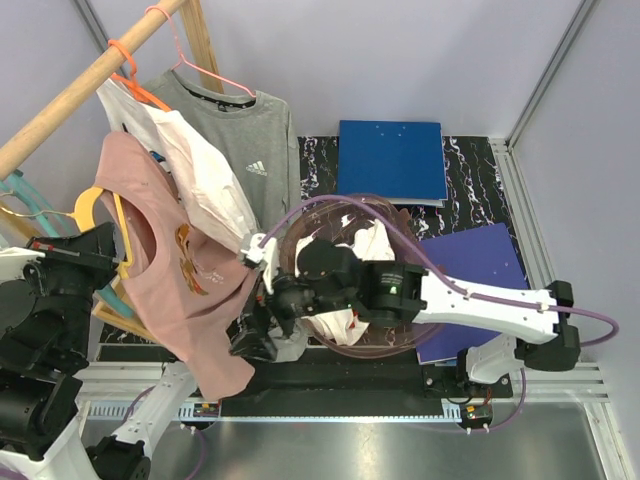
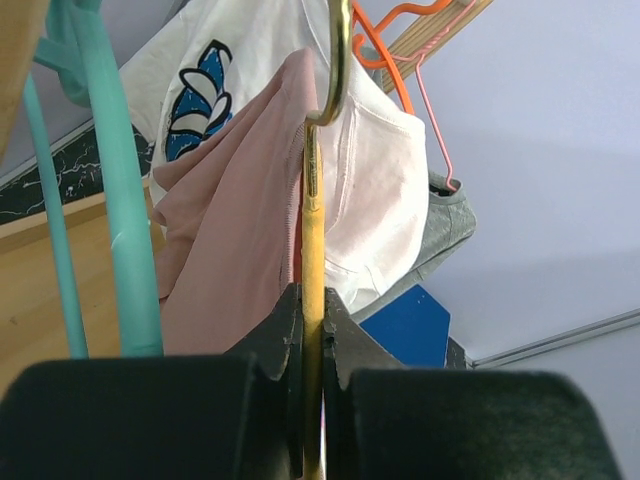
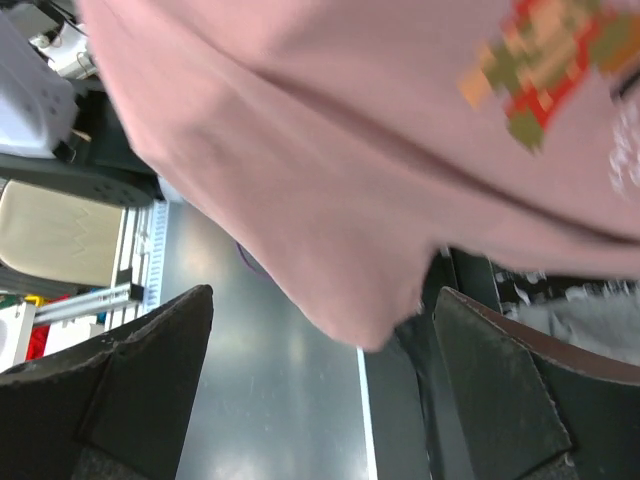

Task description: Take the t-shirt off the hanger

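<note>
A pink t-shirt (image 1: 185,270) with a pixel-figure print hangs on a yellow hanger (image 1: 92,205) at the left. My left gripper (image 1: 110,262) is shut on the hanger's thin yellow bar (image 2: 313,200), seen edge-on between the closed jaws of the left gripper (image 2: 312,300); the pink shirt (image 2: 235,230) drapes just beyond. My right gripper (image 1: 255,338) is open at the shirt's sleeve. In the right wrist view the right gripper (image 3: 322,295) has its jaws wide apart, and the pink sleeve (image 3: 370,310) hangs down between them, touching neither.
A wooden rail (image 1: 70,95) carries a white shirt (image 1: 195,170) on an orange hanger and a grey Adidas sweatshirt (image 1: 240,135). Teal hangers (image 2: 120,200) hang beside my left gripper. A clear round tub (image 1: 400,225) of clothes, a blue folder (image 1: 392,160) and a purple folder (image 1: 485,260) lie on the table.
</note>
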Robot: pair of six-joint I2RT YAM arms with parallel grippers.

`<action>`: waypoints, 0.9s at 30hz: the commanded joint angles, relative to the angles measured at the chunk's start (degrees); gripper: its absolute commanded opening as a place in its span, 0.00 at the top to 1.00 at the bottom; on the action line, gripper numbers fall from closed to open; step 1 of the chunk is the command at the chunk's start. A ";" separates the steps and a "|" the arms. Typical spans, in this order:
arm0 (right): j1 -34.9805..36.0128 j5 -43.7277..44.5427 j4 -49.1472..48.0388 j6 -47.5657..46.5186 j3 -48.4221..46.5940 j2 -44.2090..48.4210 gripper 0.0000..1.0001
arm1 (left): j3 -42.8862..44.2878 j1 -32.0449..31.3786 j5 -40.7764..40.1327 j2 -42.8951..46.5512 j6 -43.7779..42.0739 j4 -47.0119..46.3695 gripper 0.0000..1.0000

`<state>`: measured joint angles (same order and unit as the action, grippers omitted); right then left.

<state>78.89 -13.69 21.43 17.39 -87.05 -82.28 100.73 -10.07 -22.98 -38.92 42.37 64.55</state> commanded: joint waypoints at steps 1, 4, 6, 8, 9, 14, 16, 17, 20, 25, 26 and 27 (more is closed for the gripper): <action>4.51 5.78 -5.69 -1.92 -6.72 -5.77 0.00 | -0.88 0.13 -1.62 0.42 2.19 -5.49 1.00; 6.97 8.77 -8.68 -1.57 -8.05 -8.59 0.00 | -1.23 0.13 -2.07 0.51 2.81 -5.93 1.00; 7.76 8.86 -10.87 -1.30 -8.23 -9.47 0.02 | -1.50 0.13 -2.33 0.60 3.07 -6.28 1.00; 8.38 8.51 -12.81 -1.48 -7.79 -10.44 0.06 | -1.50 0.13 -2.33 0.60 3.16 -6.54 1.00; 8.56 8.07 -13.43 -1.39 -7.53 -10.79 0.07 | -1.67 0.13 -2.33 0.60 3.24 -6.55 1.00; 9.00 11.13 -16.24 -1.13 -7.08 -12.29 0.22 | -3.07 0.13 -1.72 1.56 4.91 -7.16 1.00; 9.00 12.99 -16.33 -1.04 -7.17 -12.64 0.37 | -3.96 0.13 -1.63 1.83 5.53 -7.95 1.00; 9.00 12.82 -16.59 -1.04 -7.26 -12.55 0.45 | -4.48 0.13 -1.71 1.65 5.53 -8.13 1.00; 9.09 11.85 -16.69 -0.34 -6.12 -12.29 0.67 | -4.75 0.13 -3.03 1.12 5.09 -8.30 1.00; 9.61 12.28 -16.16 2.03 -1.56 -8.96 1.00 | -6.33 0.13 -6.36 0.86 4.04 -10.49 1.00; 9.70 12.90 -16.07 2.47 -0.59 -8.08 1.00 | -6.51 0.13 -6.89 0.69 3.43 -11.02 1.00; 9.88 12.99 -15.90 2.82 1.33 -6.24 1.00 | -6.77 0.13 -7.25 0.68 3.07 -11.55 1.00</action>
<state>87.66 -3.07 6.94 18.33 -89.62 -94.08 94.52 -10.07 -26.68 -37.87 46.06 62.06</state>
